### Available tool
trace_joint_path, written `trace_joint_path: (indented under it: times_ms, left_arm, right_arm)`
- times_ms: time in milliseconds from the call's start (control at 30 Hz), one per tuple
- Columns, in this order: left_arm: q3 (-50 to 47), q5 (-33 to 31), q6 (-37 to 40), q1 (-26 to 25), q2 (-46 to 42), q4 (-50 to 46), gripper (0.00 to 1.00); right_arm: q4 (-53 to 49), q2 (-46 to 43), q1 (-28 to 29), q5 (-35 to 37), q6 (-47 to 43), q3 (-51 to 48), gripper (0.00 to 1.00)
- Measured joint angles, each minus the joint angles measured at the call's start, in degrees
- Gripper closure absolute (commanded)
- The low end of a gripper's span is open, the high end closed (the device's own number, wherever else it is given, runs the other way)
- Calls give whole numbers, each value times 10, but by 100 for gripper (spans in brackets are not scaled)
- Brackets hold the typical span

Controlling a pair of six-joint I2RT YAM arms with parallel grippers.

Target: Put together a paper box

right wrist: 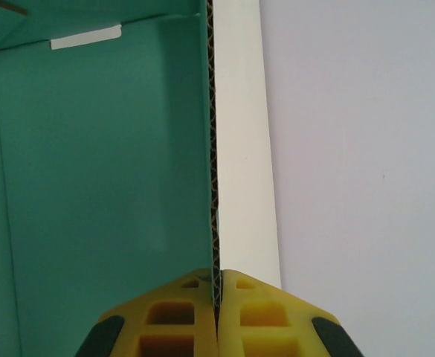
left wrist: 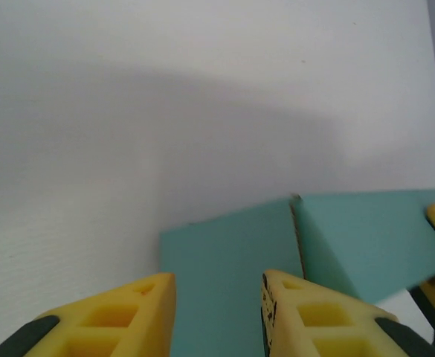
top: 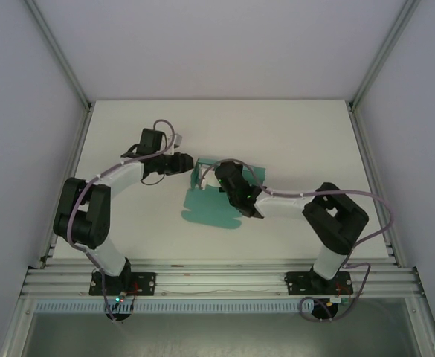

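Teal-green card, the paper box [top: 211,208] sits half-folded: the right gripper [right wrist: 217,294] pinches one upright wall edge-on between its pads, while the left gripper [left wrist: 217,288] stands spread, another panel just ahead of its fingers

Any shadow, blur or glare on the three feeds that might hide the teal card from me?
Top external: even, soft light, no glare, teal-green card paper box clear. Left wrist: a broad soft shadow lies on the white table beyond the card; the left gripper looks soft up close. Right wrist: sharp, the corrugated edge reads plainly where the right gripper pinches it.
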Motion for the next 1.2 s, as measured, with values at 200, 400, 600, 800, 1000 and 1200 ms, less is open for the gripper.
trace_joint_path:
  times_ms: [200,400,600,800,1000,1200]
  left_arm:
    - [9,-84,24,-24,-4,-29,51]
    - [23,-146,38,-37,-4,-52,45]
    - [7,-168,40,-37,-27,-60,36]
    - [-66,-150,39,-37,-88,-19,14]
    - [-89,-139,28,-35,-99,38,0]
    - [-106,-130,36,-28,-99,81,0]
  right_arm:
    - [2,2,-1,3,2,0,100]
    - [11,2,-1,9,-8,-7,100]
    - [69,-3,-1,9,-56,-45,100]
    - [80,-7,-1,2,-92,-54,100]
    - [101,-7,-1,2,-104,-66,100]
    - [113,-7,0,-4,-119,-71,100]
